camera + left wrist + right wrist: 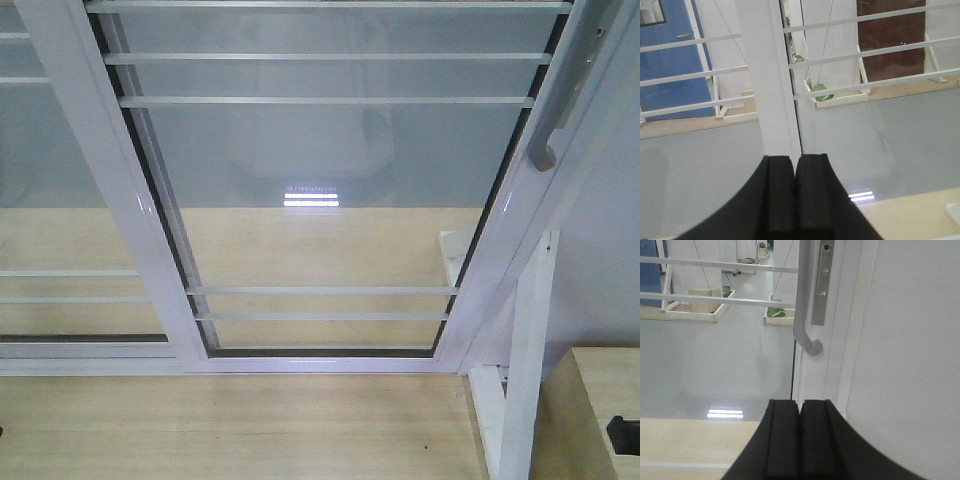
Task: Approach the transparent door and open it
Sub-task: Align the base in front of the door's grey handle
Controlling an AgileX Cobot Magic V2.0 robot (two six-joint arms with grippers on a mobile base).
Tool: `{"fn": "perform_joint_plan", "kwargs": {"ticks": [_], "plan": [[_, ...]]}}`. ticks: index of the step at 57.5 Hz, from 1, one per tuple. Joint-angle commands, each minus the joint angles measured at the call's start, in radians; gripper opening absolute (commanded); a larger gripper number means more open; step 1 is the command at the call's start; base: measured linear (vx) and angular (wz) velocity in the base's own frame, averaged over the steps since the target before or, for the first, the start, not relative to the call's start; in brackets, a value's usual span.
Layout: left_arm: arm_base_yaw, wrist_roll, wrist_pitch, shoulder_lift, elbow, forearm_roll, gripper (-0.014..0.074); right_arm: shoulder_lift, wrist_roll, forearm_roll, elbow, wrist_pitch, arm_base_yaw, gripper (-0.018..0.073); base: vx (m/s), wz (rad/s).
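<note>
The transparent door (330, 180) is filling the front view, with its grey pull handle (548, 125) sitting on the right edge (upper right of the view). The right gripper (800, 440) is facing that handle without touching it, fingers pressed together and holding nothing. The left gripper (794, 200), likewise closed and empty, is pointing at a white frame upright (767, 75).

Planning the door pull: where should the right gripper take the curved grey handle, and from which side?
Take the curved grey pull handle on its straight upright bar, above the hooked lower end. Probably best to come from the front with the right gripper, now shut, opened across the bar, which stands off the white frame.
</note>
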Motion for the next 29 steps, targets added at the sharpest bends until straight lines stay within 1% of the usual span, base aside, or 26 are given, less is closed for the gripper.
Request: {"fn": "perform_joint_plan", "kwargs": {"ticks": [1, 11, 19, 22, 25, 29], "plan": [[-0.005, -0.003, -0.085, 0.017, 0.008, -0.008, -0.0006, 0.018, -0.005, -0.002, 0.001, -0.11, -0.004, -0.0006, 0.0, 0.0], [-0.005, -0.003, -0.109, 0.017, 0.006, -0.008, -0.0006, 0.018, -0.005, -0.002, 0.001, -0.136, -0.004, -0.0006, 0.0, 0.0], [-0.005, -0.003, -0.118, 0.017, 0.006, -0.008, -0.0006, 0.018, -0.005, -0.001, 0.001, -0.184, -0.004, -0.0006, 0.0, 0.0], [-0.005, -0.004, -0.141, 0.017, 0.006, -0.008, -0.0006, 0.018, -0.005, -0.002, 0.001, -0.235, -0.004, -0.0006, 0.0, 0.0], [-0.005, -0.021, -0.197, 0.017, 0.003, -0.009, -0.0006, 0.018, 0.0, 0.004, 0.0, -0.312, -0.004, -0.0006, 0.0, 0.0], [-0.005, -0.041, -0.266, 0.017, -0.016, -0.009, -0.0006, 0.018, 0.044, 0.033, -0.019, -0.395, -0.004, -0.0006, 0.0, 0.0]]}}
